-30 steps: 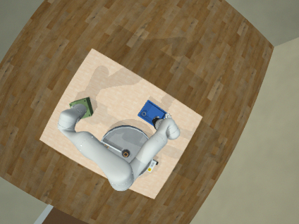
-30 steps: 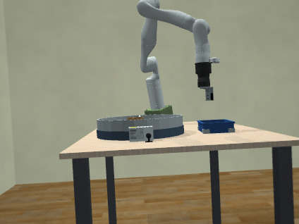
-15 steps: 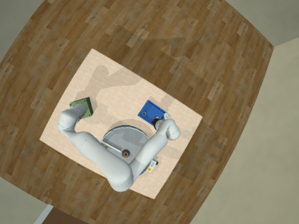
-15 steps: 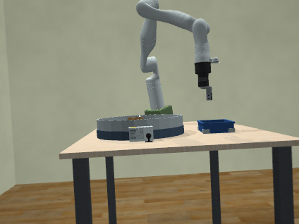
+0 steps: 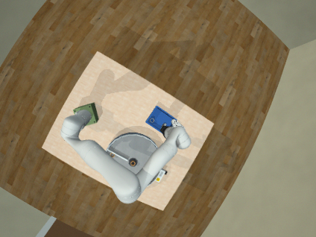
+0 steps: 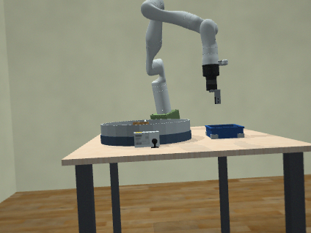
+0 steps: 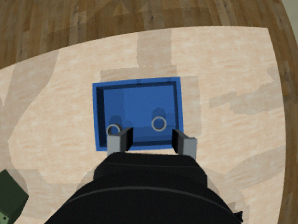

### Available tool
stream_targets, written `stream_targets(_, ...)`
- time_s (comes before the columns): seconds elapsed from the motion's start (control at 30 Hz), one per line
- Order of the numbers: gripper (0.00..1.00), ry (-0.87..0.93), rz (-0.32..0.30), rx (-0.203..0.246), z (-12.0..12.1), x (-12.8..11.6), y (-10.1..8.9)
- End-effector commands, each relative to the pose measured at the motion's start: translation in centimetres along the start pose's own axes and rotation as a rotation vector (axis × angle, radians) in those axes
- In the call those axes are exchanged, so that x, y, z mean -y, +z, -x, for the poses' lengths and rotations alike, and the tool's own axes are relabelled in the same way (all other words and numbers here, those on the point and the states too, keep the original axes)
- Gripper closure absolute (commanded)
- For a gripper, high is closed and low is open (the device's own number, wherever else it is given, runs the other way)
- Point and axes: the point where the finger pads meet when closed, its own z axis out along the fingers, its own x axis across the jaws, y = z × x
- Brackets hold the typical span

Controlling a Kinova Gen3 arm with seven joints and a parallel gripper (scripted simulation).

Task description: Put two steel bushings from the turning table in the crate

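Our jaws hang wide and empty above the shallow blue plastic crate point(image 7: 137, 106), where two ring-shaped steel bushings point(image 7: 158, 123) lie at six o'clock; delivery looks finished, so next we retreat

The white arm point(image 6: 172, 16) rises from its base, bends over high and drops its forearm straight down to a black wrist, where the gripper point(image 7: 150, 141) hangs pointing downward, well above the tabletop point(image 6: 257, 144), its two fingers spread wide with nothing between them.
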Motion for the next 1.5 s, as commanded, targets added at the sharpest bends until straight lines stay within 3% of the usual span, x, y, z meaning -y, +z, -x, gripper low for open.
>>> stream_targets(0.0,0.00,-0.082,-0.002,-0.001,0.1,0.1,-0.2)
stream_targets(0.1,0.00,-0.232,-0.002,-0.001,0.4,0.1,-0.4)
stream_targets(0.5,0.00,-0.232,-0.002,-0.001,0.4,0.1,-0.4)
stream_targets(0.67,0.00,-0.482,-0.002,-0.002,0.8,0.2,-0.7)
stream_targets(1.07,0.00,-0.482,-0.002,-0.002,0.8,0.2,-0.7)
stream_targets(1.23,0.00,-0.732,-0.001,-0.003,1.3,0.3,-1.0)
stream_targets(1.47,0.00,-0.732,-0.001,-0.003,1.3,0.3,-1.0)
